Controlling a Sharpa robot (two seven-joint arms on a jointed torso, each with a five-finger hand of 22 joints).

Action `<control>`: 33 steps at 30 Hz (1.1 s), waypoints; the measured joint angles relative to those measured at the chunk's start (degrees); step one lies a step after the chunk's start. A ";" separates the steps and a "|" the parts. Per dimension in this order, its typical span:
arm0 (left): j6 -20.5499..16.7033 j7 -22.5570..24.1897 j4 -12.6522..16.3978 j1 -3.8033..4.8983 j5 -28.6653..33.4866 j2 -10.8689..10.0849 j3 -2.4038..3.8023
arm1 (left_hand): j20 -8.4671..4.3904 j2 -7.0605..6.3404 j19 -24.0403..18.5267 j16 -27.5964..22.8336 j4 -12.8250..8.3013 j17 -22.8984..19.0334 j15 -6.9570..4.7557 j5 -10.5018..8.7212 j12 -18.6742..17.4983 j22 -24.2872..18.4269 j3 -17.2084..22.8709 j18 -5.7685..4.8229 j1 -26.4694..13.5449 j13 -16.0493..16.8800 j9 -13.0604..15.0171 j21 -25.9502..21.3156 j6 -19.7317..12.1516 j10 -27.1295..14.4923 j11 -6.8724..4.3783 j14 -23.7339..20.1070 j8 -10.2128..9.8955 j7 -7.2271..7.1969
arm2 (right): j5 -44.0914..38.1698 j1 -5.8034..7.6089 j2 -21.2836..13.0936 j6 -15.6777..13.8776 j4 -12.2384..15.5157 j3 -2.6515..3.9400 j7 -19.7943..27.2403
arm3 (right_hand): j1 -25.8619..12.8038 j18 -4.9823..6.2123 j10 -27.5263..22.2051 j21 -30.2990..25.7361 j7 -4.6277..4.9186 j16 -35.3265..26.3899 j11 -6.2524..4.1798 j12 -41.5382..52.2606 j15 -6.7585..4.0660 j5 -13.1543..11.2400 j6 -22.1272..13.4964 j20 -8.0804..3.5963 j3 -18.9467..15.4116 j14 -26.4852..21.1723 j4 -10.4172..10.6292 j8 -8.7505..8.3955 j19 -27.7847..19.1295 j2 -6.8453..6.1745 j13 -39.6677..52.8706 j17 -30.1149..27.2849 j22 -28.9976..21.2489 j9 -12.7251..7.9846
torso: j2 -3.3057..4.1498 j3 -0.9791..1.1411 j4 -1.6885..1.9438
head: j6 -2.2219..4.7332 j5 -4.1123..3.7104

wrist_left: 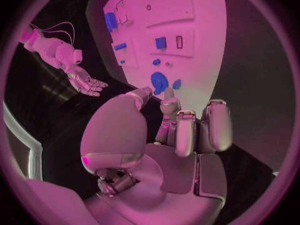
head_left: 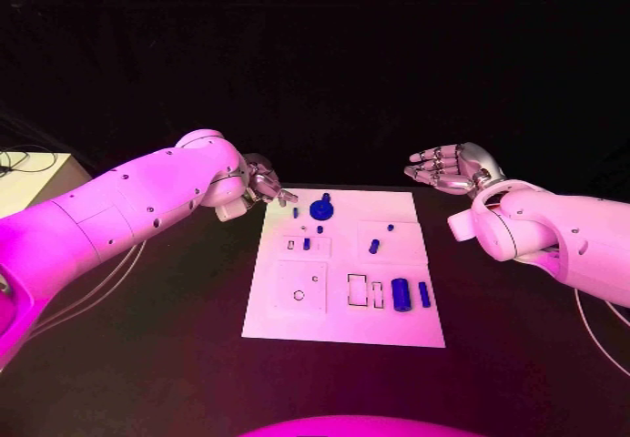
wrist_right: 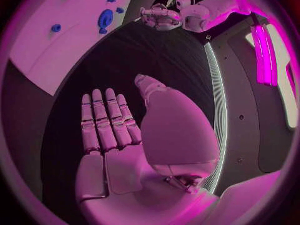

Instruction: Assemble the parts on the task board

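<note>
Hovering left hand (head_left: 263, 185): at the board's 11 o'clock corner, above the surface (head_left: 157, 346), fingers (wrist_left: 185, 130) curled in and grasping nothing; in the left wrist view the thumb and index tips reach over the board's edge, near the disc.
Board (head_left: 401, 332): white plate in the middle of the surface, long side running 12 to 6 o'clock.
Disc (head_left: 321, 210): round blue part with a small knob, at the board's 12 o'clock end, second closest of the parts to the left fingers, apart from them.
Small parts: a blue peg (head_left: 374, 245) near the board's centre, other tiny blue pieces scattered round it.
Block (head_left: 401, 294): the larger blue part toward the board's 5 o'clock, with a slim blue bar (head_left: 424, 293) just beside it at 3 o'clock.
Right hand (head_left: 451, 167): off the board at its 1 o'clock corner, well apart from every part, palm facing inward and down, fingers (wrist_right: 105, 120) released, straight, side by side, grasping nothing.
</note>
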 measured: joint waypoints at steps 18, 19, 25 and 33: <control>-0.53 0.48 -11.30 0.39 -1.77 6.29 -0.27 | 0.00 -0.21 0.00 0.00 -0.10 0.00 0.28 0.00 0.00 0.11 0.21 0.00 0.21 -0.69 -0.75 0.00 -0.35 -0.39 0.39 0.11 -1.08 0.35 | -0.03 0.00 -0.25 0.28 0.41 0.06 -0.03 | 0.23 0.00 0.00 0.00 0.00 0.00 0.00 0.00 -0.20 0.33 0.00 0.00 0.00 0.20 0.00 0.00 0.00 0.23 0.00 -0.11 0.01 0.00 | 0.93 -0.12 -0.41 | 1.13 0.54; -0.51 0.49 -11.70 0.39 -1.84 6.48 -0.32 | 0.00 -0.21 0.00 0.00 -0.10 0.00 0.29 0.00 0.00 0.11 0.21 0.00 0.21 -0.69 -0.81 0.00 -0.35 -0.39 0.39 0.11 -1.08 0.35 | -0.03 0.00 -0.26 0.30 0.42 0.07 -0.04 | 0.23 0.00 0.00 0.00 0.00 0.00 0.00 0.00 -0.20 0.33 0.00 0.00 0.00 0.20 0.00 0.00 0.00 0.23 0.00 -0.11 -0.05 0.00 | 0.99 -0.12 -0.41 | 1.15 0.52; -0.12 0.52 -13.56 0.38 -2.23 7.62 -0.62 | 0.00 -0.21 0.00 0.00 0.06 0.00 0.29 0.00 0.00 0.16 0.37 0.00 0.21 -0.86 -0.81 0.00 -0.35 -0.39 0.39 0.11 -1.08 0.35 | -0.04 0.00 -0.27 0.47 0.46 0.11 -0.11 | 0.23 0.00 0.00 0.00 0.00 0.00 0.00 0.00 -0.20 0.33 0.00 0.00 0.00 0.20 0.00 0.00 0.00 0.23 0.00 -0.10 -0.05 0.00 | 1.28 -0.14 -0.51 | 1.20 0.35; 0.62 0.59 -14.68 0.38 -2.24 8.69 -1.31 | 0.44 -0.21 0.01 0.00 0.06 0.00 0.49 0.00 0.00 0.15 0.37 0.00 0.21 -1.04 -1.02 0.00 -0.35 -0.70 0.71 -0.09 -1.40 0.35 | -0.04 0.04 -0.05 0.77 0.46 0.14 -0.18 | 0.23 0.00 0.00 0.00 0.00 0.00 0.00 0.00 -0.20 0.55 0.00 0.03 -0.16 0.20 0.16 0.01 -0.52 0.23 0.00 -0.22 -0.11 -0.04 | 1.49 -0.15 -0.69 | 1.13 0.40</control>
